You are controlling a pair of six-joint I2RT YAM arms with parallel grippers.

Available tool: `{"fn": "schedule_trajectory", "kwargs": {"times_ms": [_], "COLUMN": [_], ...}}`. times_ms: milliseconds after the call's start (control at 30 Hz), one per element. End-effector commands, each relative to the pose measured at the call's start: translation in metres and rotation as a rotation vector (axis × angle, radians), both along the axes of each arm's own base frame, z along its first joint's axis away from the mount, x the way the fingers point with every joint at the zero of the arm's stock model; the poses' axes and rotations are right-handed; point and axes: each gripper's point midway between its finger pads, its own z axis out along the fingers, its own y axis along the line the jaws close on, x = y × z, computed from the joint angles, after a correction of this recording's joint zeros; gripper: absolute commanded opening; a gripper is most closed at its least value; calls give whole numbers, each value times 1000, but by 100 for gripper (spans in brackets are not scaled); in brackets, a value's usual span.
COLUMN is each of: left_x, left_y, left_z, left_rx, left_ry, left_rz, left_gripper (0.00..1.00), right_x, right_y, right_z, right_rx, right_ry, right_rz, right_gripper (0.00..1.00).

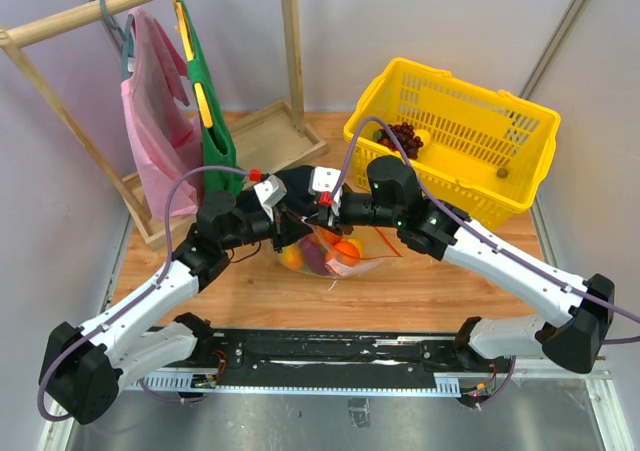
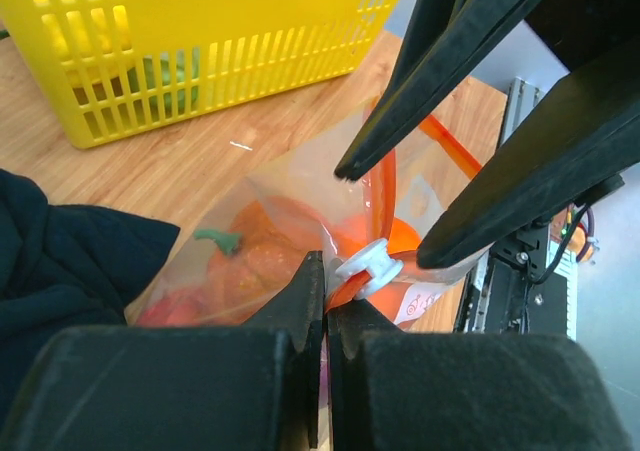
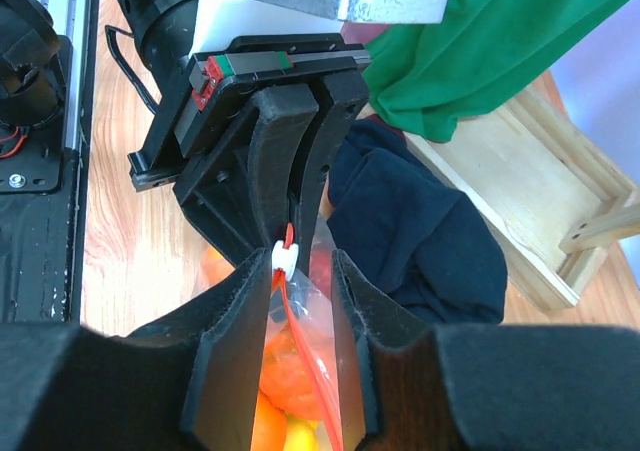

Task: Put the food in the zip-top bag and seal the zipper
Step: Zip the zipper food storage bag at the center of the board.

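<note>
Zip-top bag (image 1: 372,258) w/ food (image 1: 347,248) inside is being held over the surface (image 1: 420,293), zipper (image 2: 380,186) running lengthwise from L gripper (image 2: 325,291) toward R gripper (image 3: 295,311). Zipper end is being pinched by L gripper. R gripper's jaws are being held spread astride the white slider (image 3: 285,258). Dark cloth (image 3: 420,241) is lying just behind, yellow basket (image 1: 450,131) beyond.

No readable text; white label (image 2: 416,307) on zip-top bag (image 2: 268,216) illegible.
</note>
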Motion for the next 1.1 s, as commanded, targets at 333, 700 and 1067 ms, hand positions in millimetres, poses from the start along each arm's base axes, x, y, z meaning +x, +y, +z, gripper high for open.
{"fn": "schedule_trajectory", "kwargs": {"times_ms": [333, 700, 1067], "left_x": [-2, -5, -7], "left_y": [-1, -1, -2], "left_z": [17, 22, 22], "left_rx": [-16, -29, -34], "left_ry": [-50, -66, -68], "left_rz": [-9, -18, -29], "left_gripper": [0, 0, 0], "right_x": [-14, -5, -3], "right_y": [18, 10, 10], "right_z": [1, -12, -17], "right_rx": [18, -63, -75], "right_ry": [54, 46, 50], "right_rz": [94, 44, 35], "right_gripper": [27, 11, 19]}}
